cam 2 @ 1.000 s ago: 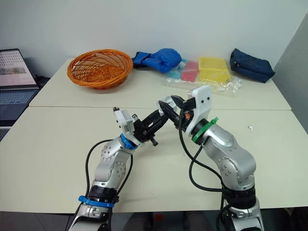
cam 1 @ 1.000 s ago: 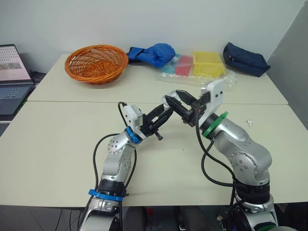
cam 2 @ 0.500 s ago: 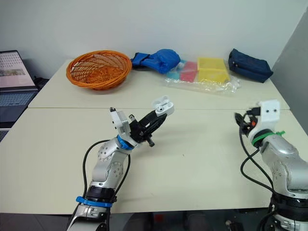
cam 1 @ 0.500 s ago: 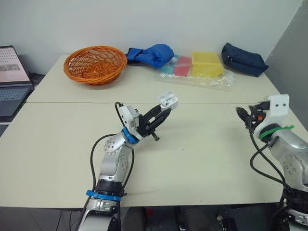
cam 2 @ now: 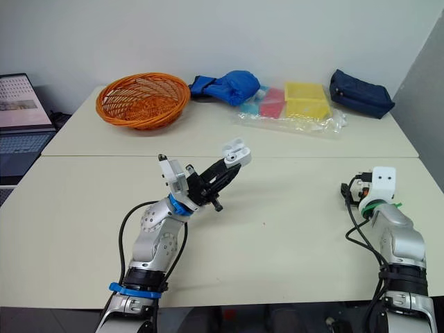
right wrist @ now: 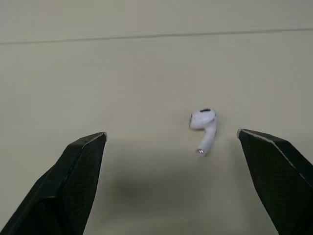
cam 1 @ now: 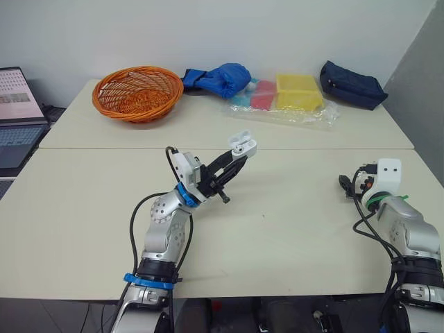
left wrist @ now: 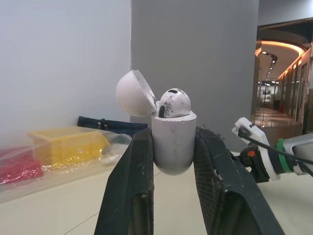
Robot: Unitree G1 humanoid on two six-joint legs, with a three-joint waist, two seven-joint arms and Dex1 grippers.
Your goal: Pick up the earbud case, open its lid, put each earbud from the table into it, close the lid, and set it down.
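My left gripper [cam 1: 238, 152] is shut on the white earbud case [cam 1: 242, 145] and holds it above the middle of the table. In the left wrist view the case [left wrist: 173, 139] sits upright between the two black fingers [left wrist: 134, 186]. Its lid [left wrist: 135, 93] is open and one earbud [left wrist: 174, 103] sits in it. My right gripper [cam 1: 345, 183] is low over the table's right side. Seen from the right wrist, that gripper [right wrist: 171, 135] is open, and a white earbud [right wrist: 203, 128] lies on the table between its fingers, nearer one of them.
Along the far table stand an orange basket [cam 1: 137, 91], a blue cloth bundle [cam 1: 222, 78], clear bags holding yellow and red items [cam 1: 297, 94] and a navy pouch [cam 1: 350, 84]. A laptop [cam 1: 14, 111] sits off the left edge. A seam [cam 1: 104, 147] joins the two tables.
My right arm has swung from the case at the middle out to the right side of the table and come down over the earbud. The left gripper keeps the open case nearly still.
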